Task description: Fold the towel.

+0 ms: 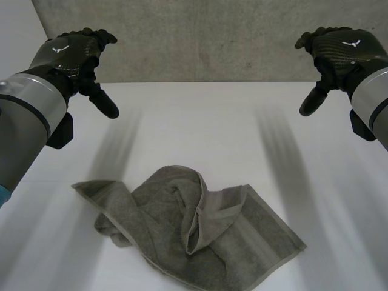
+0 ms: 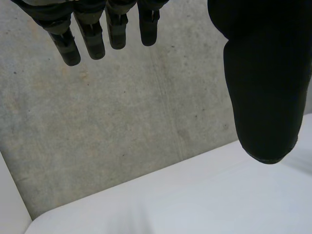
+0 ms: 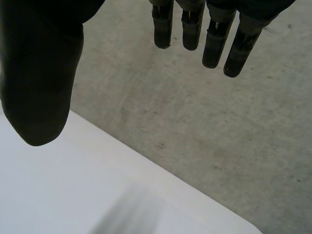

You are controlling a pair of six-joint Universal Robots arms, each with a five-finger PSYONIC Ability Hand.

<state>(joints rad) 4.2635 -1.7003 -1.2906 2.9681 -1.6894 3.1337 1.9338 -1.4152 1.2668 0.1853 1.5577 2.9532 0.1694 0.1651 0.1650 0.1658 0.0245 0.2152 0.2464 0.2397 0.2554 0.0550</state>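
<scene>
A grey towel [image 1: 194, 227] lies crumpled on the white table [image 1: 200, 121], near its front edge, with a fold bunched up through its middle. My left hand [image 1: 76, 51] hangs high over the table's far left, well away from the towel, its fingers [image 2: 90, 34] straight and its thumb [image 2: 265, 83] spread, holding nothing. My right hand [image 1: 339, 51] hangs just as high at the far right, fingers [image 3: 214, 41] straight and thumb [image 3: 39, 83] apart, empty too.
A grey concrete wall [image 1: 200, 39] rises right behind the table's far edge. In both wrist views that wall [image 2: 122, 126] [image 3: 219, 136] stands beyond the fingertips, with the table's far edge [image 2: 161, 195] [image 3: 97, 185] below it.
</scene>
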